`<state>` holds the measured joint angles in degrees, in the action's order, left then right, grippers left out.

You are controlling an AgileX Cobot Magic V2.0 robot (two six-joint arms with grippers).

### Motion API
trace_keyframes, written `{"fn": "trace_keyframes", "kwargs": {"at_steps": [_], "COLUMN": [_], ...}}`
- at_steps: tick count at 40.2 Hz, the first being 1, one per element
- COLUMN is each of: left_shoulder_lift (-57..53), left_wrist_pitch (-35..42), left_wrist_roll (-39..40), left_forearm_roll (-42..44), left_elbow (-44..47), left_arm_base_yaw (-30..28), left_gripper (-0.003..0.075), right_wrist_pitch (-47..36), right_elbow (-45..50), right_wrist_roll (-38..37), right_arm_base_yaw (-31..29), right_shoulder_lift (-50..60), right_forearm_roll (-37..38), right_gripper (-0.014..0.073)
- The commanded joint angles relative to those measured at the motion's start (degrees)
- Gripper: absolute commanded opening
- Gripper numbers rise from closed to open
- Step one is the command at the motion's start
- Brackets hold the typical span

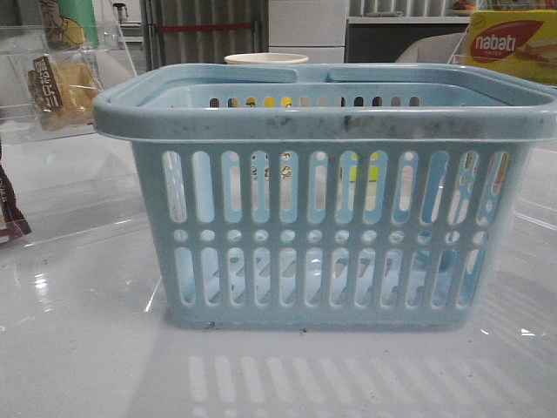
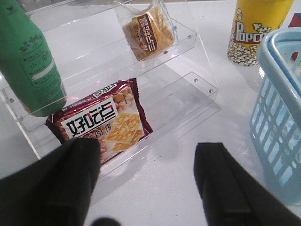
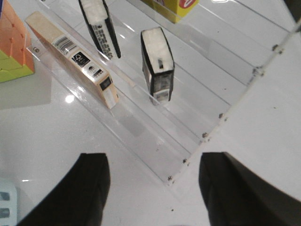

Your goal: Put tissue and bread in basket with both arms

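Bread (image 2: 149,31) is seen on the upper clear shelf (image 2: 188,37) beyond the maroon packet (image 2: 101,123), tissue (image 3: 157,63) on a shelf step, basket (image 1: 326,200) apart; both left gripper (image 2: 146,181) and right gripper (image 3: 153,188) are wide and empty, so the packet could be grabbed by mistake.

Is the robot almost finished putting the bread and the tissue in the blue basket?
Not yet, it looks like the start. The bread still sits on the clear shelf, and the tissue still stands on the other clear shelf. The left end effector and right end effector are both open and hold nothing. Both items must still be picked up and put in the basket; through its slots, neither item shows.
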<state>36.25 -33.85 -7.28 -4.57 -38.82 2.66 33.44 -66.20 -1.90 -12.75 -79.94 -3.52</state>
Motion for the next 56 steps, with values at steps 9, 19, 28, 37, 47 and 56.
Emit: {"fn": "trace_keyframes", "kwargs": {"at_steps": [9,19,28,37,47,56], "left_shoulder_lift": [0.3,0.3,0.3,0.3,0.3,0.3], "left_wrist_pitch": [4.4,4.4,4.4,4.4,4.4,4.4], "left_wrist_roll": [0.1,0.1,0.1,0.1,0.1,0.1], "left_forearm_roll": [-0.2,-0.2,-0.2,-0.2,-0.2,-0.2], "left_elbow": [-1.6,-1.6,-1.6,-1.6,-1.6,-1.6], "left_arm_base_yaw": [0.3,0.3,0.3,0.3,0.3,0.3], "left_gripper": [0.0497,0.0497,0.0497,0.0497,0.0497,0.0497], "right_wrist_pitch": [-4.3,-7.0,-11.7,-15.2,-14.9,-12.4], "right_elbow": [-10.4,-14.6,-15.6,-15.6,-15.6,-15.7], "right_wrist_roll": [0.0,0.0,0.0,0.0,0.0,0.0], "right_arm_base_yaw": [-0.5,-0.5,-0.5,-0.5,-0.5,0.0], "right_shoulder_lift": [-10.8,-17.5,-20.7,-22.4,-23.3,-21.4], "right_forearm_roll": [-1.3,-1.2,0.2,0.2,0.2,0.2], "right_gripper": [0.0522,0.0522,0.0522,0.051,0.0314,0.022]}}
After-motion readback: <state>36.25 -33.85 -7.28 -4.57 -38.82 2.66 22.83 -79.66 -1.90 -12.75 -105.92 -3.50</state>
